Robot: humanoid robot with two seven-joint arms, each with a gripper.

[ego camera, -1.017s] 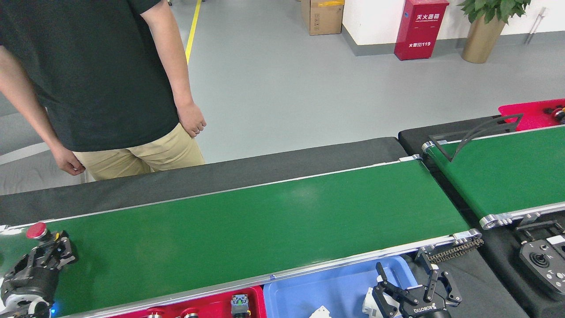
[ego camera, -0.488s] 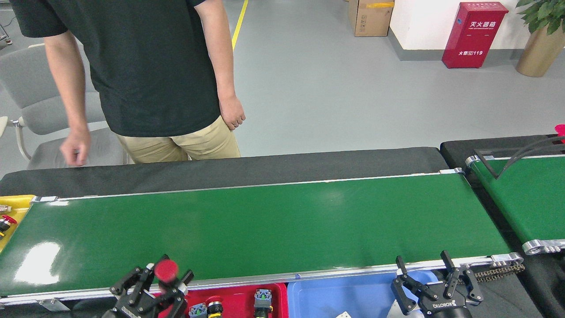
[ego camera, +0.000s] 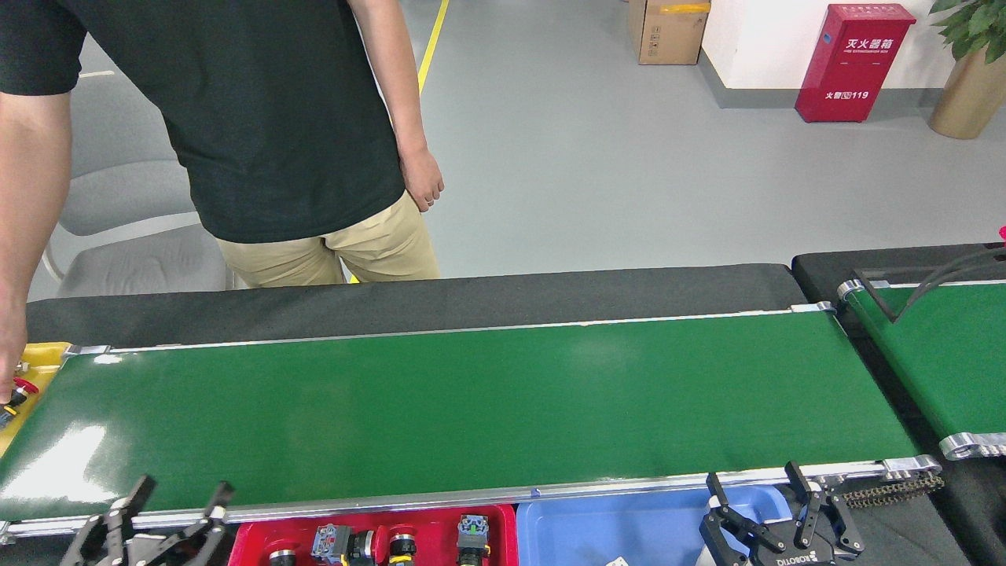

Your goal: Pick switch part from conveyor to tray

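Note:
The conveyor [ego camera: 471, 401] runs across the middle as a long glossy green belt with silver rails, and no switch part shows on it. Several switch parts [ego camera: 401, 544] lie in the red tray [ego camera: 503, 523] just below the near rail. My left gripper [ego camera: 179, 503] sits at the bottom left, beside that tray's left end, open with nothing between its fingers. My right gripper [ego camera: 756, 486] stands open and empty at the bottom right, over the right end of the blue tray [ego camera: 613, 523].
A person in a black shirt stands behind the belt, with one hand [ego camera: 11, 369] down in a yellow tray [ego camera: 43, 358] at the far left. A second green belt [ego camera: 943, 354] lies to the right. A grey chair [ego camera: 134, 259] stands behind.
The red-capped part that my left gripper held is gone from it; the gripper is now open and lower left. The person's hand has dropped to the yellow tray.

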